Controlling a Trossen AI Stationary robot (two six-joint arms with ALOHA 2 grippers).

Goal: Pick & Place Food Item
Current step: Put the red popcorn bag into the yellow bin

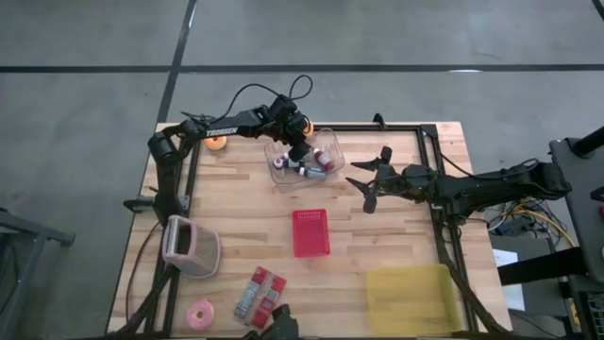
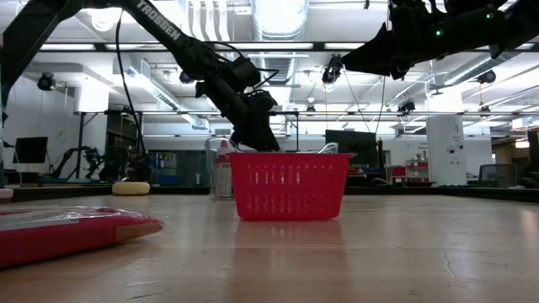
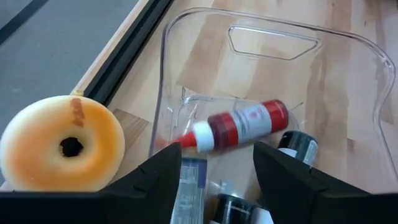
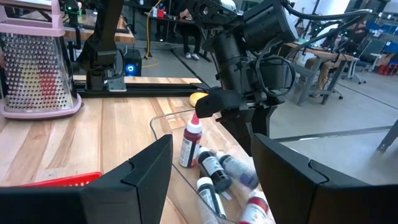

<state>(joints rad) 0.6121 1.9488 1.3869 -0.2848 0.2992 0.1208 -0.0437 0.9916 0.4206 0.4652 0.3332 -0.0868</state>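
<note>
Bottles [image 3: 242,126] partly hidden behind left gripper [image 3: 216,167] jaws

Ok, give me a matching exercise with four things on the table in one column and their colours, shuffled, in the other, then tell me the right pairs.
Things:
1. basket
2. grater
3. bin holding the bottles
4. doughnut by the left arm

Colours:
A. clear
B. orange-yellow
C. red
D. pink frame with metal mesh

Pairs: 1-C, 2-D, 3-A, 4-B
</note>
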